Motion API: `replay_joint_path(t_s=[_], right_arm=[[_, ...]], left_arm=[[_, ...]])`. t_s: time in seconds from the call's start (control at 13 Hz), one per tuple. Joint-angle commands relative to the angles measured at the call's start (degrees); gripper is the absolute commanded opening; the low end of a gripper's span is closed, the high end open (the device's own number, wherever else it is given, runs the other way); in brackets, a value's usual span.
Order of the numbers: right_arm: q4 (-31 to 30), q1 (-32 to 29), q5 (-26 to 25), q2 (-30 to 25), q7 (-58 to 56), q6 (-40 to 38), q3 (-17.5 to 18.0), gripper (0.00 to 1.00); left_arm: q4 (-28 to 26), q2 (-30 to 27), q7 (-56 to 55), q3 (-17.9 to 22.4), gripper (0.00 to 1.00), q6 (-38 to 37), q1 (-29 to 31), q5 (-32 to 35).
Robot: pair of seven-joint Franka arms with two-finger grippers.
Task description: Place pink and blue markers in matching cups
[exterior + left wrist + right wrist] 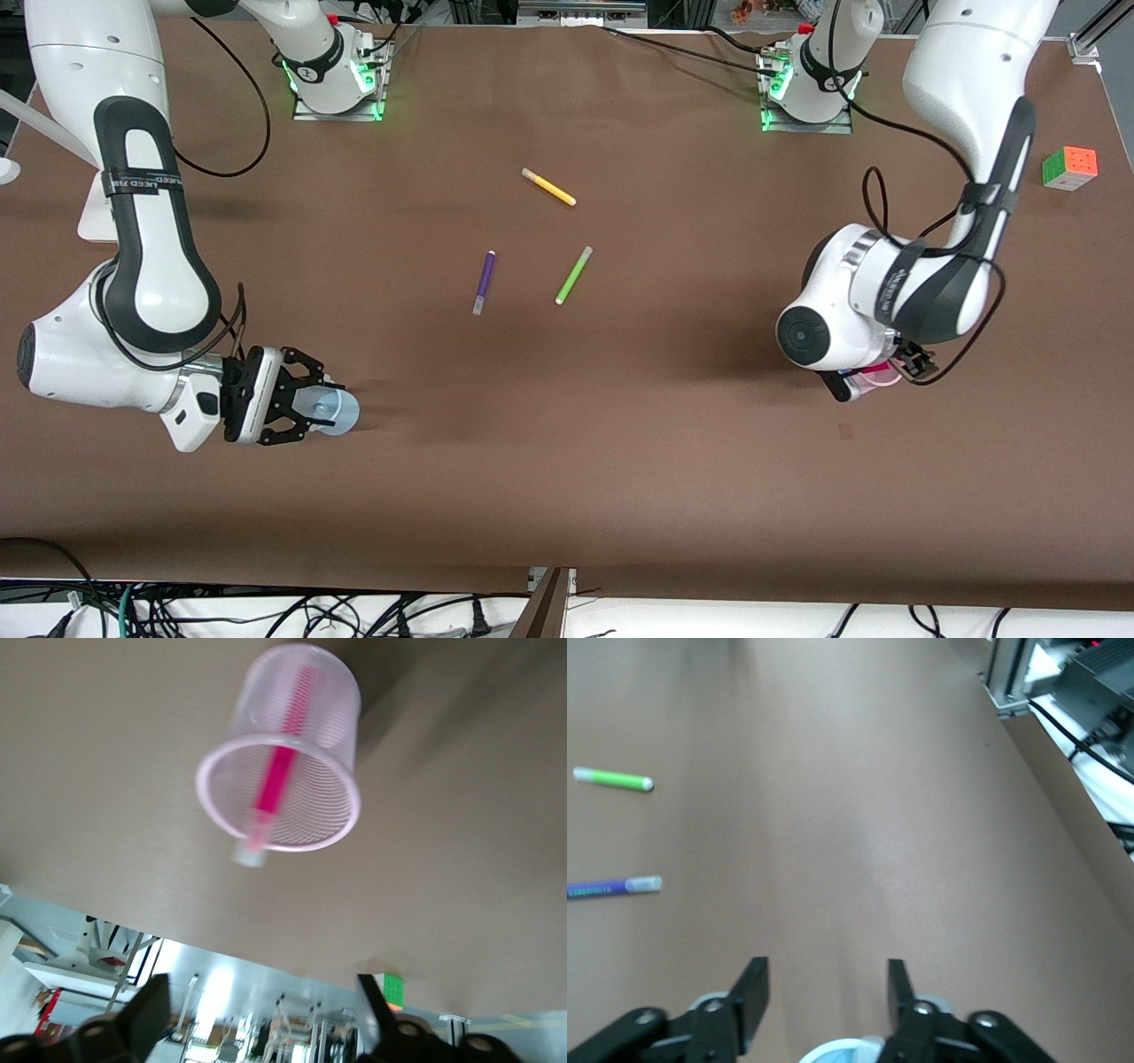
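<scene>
Right gripper (314, 403) hangs with fingers spread at the pale blue cup (335, 410) in your front view, toward the right arm's end of the table; purple pen (484, 282), lime-green pen (573, 276) and a yellow one (549, 187) lie mid-table.

Left wrist view: left gripper (266, 1001) gapes wide, holding nothing, over the pink cup (282, 799) with the pink marker (276, 788) in it (half done, you'd judge).

Right wrist view: only the blue cup's rim shows, so you cannot tell where the blue marker is.

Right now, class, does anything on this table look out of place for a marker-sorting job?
A multicoloured puzzle cube sits at the table's edge by the left arm's end, unrelated to markers. The pink marker already stands in the pink cup.
</scene>
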Motion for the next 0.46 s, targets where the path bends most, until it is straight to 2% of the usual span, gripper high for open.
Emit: replay_joint_path(t_s=[0.0,0.23,0.38], right_arm=[[-0.3,-0.2,-0.7,-2.2,11.2,-2.7,0.4,1.0],[1.5,-0.4,-7.0,-3.5,28.5,-7.6,0.3,1.0],[2.5,-0.3,-12.1,-5.1,41.6,-10.3,0.2,1.0]], left_arm=[[4.5,-3.6,0.1,-0.3,1.0,-1.4,0.0,-5.1],[9.5,-6.5,-0.1,-0.1,1.0,-1.4,0.4,-14.0],[12.5,-8.2,-0.3,0.1,1.0,-1.3,2.7,-24.2]])
